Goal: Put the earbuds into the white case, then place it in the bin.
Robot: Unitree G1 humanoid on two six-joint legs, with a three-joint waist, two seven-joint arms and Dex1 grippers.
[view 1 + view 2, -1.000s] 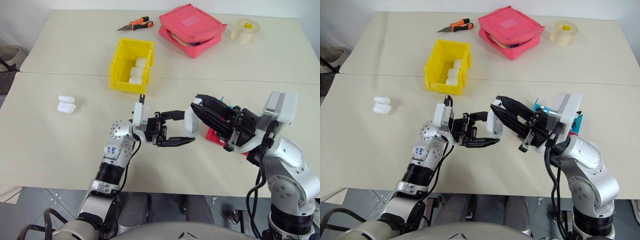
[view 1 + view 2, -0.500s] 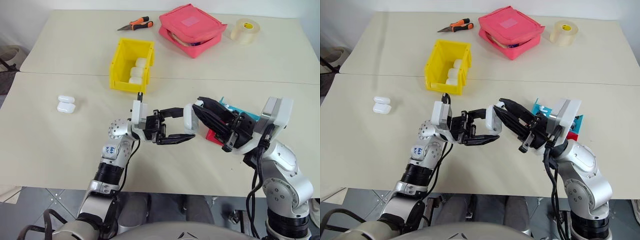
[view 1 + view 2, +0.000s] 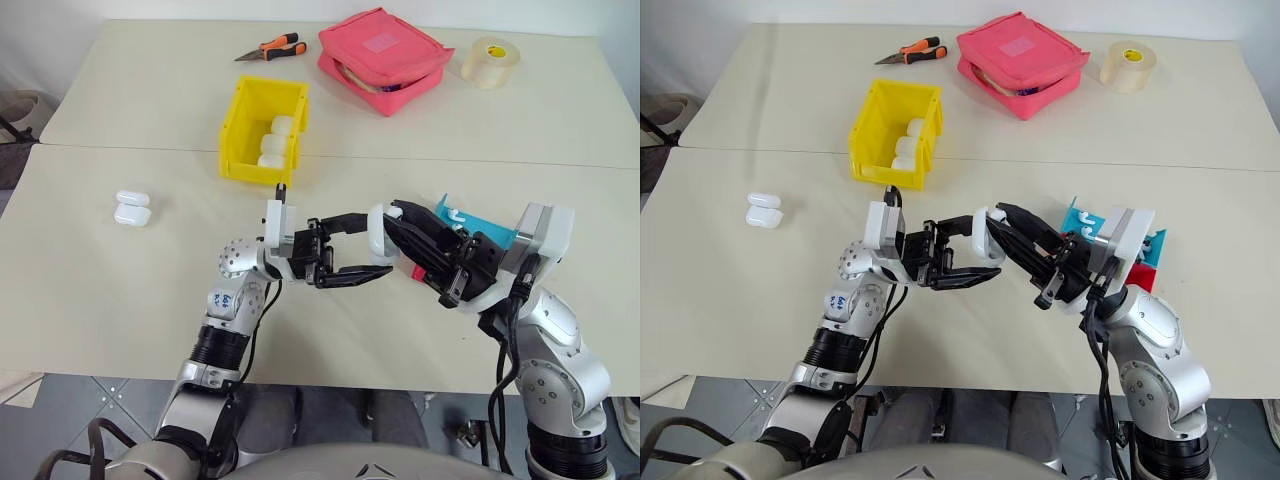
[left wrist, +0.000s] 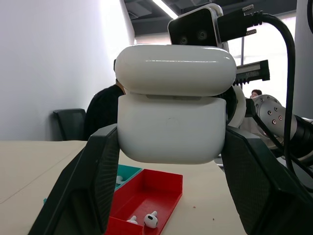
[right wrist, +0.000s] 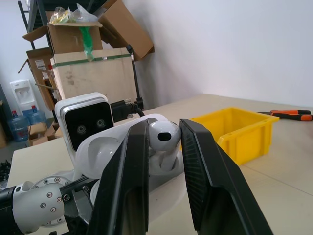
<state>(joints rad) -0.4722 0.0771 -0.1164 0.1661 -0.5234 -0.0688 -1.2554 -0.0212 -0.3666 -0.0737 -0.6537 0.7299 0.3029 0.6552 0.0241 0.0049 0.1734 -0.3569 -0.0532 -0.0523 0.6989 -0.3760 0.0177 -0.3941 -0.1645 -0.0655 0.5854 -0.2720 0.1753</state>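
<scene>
My left gripper (image 3: 378, 244) is shut on the white case (image 4: 171, 132), held above the table in front of me; its lid looks lifted. My right gripper (image 3: 398, 214) comes in from the right, shut on one of the earbuds (image 5: 164, 136), a small glossy white piece pinched between its fingers (image 5: 133, 161) right at the top of the case. Two more earbuds (image 4: 150, 219) lie in the red tray (image 4: 156, 193). The yellow bin (image 3: 240, 130) stands further back on the table with white cases (image 3: 275, 142) inside it.
A teal tray (image 3: 472, 222) and the red tray (image 3: 424, 272) sit under my right arm. One white case lies open at the left. A pink pouch (image 3: 383, 58), a tape roll (image 3: 489, 60) and orange pliers (image 3: 272, 48) lie at the back.
My right gripper with the earbud has tipped and come slightly lower toward the case. My left gripper keeps the case still.
</scene>
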